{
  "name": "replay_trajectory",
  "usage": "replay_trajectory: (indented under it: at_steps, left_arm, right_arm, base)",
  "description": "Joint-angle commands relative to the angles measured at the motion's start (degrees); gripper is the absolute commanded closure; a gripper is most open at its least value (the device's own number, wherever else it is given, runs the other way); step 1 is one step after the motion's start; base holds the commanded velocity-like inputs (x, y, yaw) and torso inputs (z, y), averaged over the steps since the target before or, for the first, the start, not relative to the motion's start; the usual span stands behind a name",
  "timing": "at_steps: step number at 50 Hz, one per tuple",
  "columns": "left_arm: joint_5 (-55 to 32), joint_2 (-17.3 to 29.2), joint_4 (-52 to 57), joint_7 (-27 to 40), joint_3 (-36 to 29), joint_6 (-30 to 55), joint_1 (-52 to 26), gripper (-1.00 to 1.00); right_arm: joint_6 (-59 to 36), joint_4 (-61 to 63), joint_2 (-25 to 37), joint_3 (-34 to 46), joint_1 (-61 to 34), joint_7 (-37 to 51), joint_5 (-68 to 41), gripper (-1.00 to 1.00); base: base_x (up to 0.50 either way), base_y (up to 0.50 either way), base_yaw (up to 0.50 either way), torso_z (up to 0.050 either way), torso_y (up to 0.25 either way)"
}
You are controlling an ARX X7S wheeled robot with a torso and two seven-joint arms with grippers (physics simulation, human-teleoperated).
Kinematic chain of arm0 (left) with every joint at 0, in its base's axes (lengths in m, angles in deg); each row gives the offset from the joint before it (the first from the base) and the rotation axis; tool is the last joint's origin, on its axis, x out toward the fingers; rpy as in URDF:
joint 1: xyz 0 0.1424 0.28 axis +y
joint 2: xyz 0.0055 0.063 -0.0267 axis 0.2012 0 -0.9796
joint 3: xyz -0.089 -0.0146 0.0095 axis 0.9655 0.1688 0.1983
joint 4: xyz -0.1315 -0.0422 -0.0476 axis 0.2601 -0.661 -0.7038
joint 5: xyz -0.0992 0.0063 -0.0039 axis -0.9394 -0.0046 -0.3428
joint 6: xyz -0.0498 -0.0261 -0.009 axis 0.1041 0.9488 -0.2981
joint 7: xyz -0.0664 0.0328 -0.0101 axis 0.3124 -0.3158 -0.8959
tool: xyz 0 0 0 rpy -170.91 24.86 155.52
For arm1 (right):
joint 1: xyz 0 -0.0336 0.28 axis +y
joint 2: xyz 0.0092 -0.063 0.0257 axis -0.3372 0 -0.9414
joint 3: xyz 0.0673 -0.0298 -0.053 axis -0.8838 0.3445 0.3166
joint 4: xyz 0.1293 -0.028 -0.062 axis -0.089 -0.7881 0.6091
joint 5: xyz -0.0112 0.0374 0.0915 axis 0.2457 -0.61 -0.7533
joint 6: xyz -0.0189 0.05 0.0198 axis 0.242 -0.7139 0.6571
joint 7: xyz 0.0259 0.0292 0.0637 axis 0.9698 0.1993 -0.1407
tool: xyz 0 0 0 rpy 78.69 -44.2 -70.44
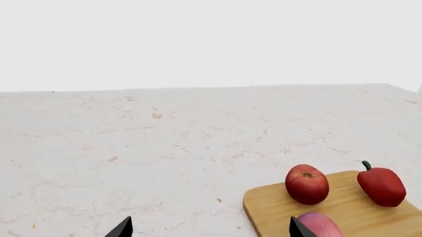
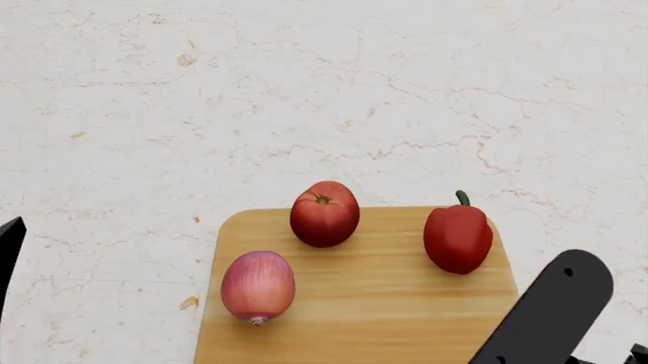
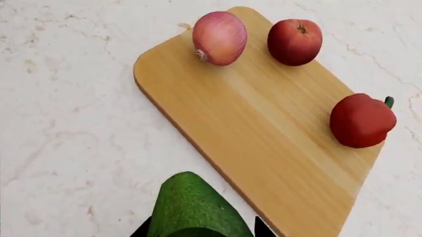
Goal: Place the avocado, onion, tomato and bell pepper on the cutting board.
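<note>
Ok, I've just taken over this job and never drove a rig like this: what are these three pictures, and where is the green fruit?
It is a simulated two-armed robot. One picture comes from its head, looking down; the others come from cameras near each gripper. The head view shows the cutting board on a marble counter, carrying the onion, tomato and bell pepper. The avocado appears only in the right wrist view, between the right gripper tips, apparently held, over the counter just off the board's edge. The left gripper shows two dark tips set apart with nothing between them.
</note>
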Motion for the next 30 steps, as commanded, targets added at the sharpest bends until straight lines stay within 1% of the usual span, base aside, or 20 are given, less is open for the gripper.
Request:
replay_trajectory:
  at_steps: [1,4,7,20,30]
  left_arm:
    - [1.1,-0.9,0.1,-1.6,1.5,-0.2,0.5,-1.0]
    - [1.1,-0.7,0.2,-1.5,1.6,-0.3,0.5,-1.0]
    - [1.4,-0.7,0.3,-1.4,1.5,-0.4,0.8,-1.0]
    - [1.5,-0.3,0.6,-1.2,1.6,-0.5,1.2,-1.0]
    - [1.4,-0.2,0.3,-1.3,1.8,-0.2,1.2,-1.0]
  right_arm:
    - [1.0,-2.8,-2.6,-4.5,-3.8,-0.8,2.5,1.0]
    - [1.3,-3.2,-3.1,-4.8,-3.4,-1.4,3.7,1.0]
    - [4.4,-2.9,-3.0,-5.1,0.2,-2.5,8.7,1.0]
    - [9.0,-5.0,-4.4,-5.8,4.1,-3.6,15.9,1.0]
    - [10.6,-8.3,-8.7,-5.1,6.2,-4.7,21.6,1.0]
  base:
    - [0.0,0.0,0.0,0.0,0.0]
    - [0.0,0.0,0.0,0.0,0.0]
    - [0.0,0.0,0.0,0.0,0.0]
    - [0.0,0.0,0.0,0.0,0.0]
    - [0.0,0.0,0.0,0.0,0.0]
